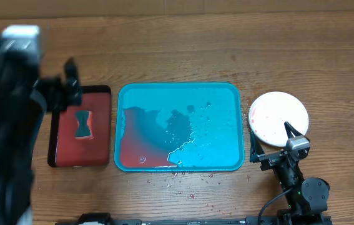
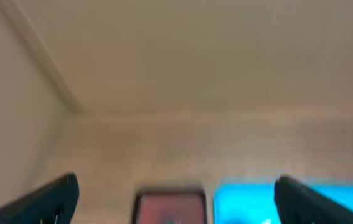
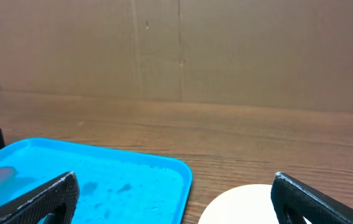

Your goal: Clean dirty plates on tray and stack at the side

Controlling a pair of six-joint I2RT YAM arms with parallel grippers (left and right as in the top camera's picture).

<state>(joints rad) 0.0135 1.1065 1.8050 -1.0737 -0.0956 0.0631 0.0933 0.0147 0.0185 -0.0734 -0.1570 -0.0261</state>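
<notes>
The turquoise tray (image 1: 180, 86) lies mid-table and holds no plate, only a red sauce smear and water drops. A white plate (image 1: 279, 112) with faint red specks sits on the table right of it; whether others lie under it I cannot tell. My right gripper (image 1: 271, 140) hovers open at the plate's near edge. In the right wrist view that gripper (image 3: 173, 185) spans the tray's corner (image 3: 185, 171) and the plate (image 3: 238, 208). My left gripper (image 1: 70, 84) is raised high over the left side, blurred. In its own view the left gripper (image 2: 176, 183) is open and empty.
A smaller dark-red tray (image 1: 102, 137) with a black rim lies left of the turquoise one, with a dark bow-shaped object (image 1: 84, 123) on it. Red crumbs (image 1: 177, 181) dot the wood in front of the turquoise tray. A cardboard wall (image 3: 176, 50) stands behind the table.
</notes>
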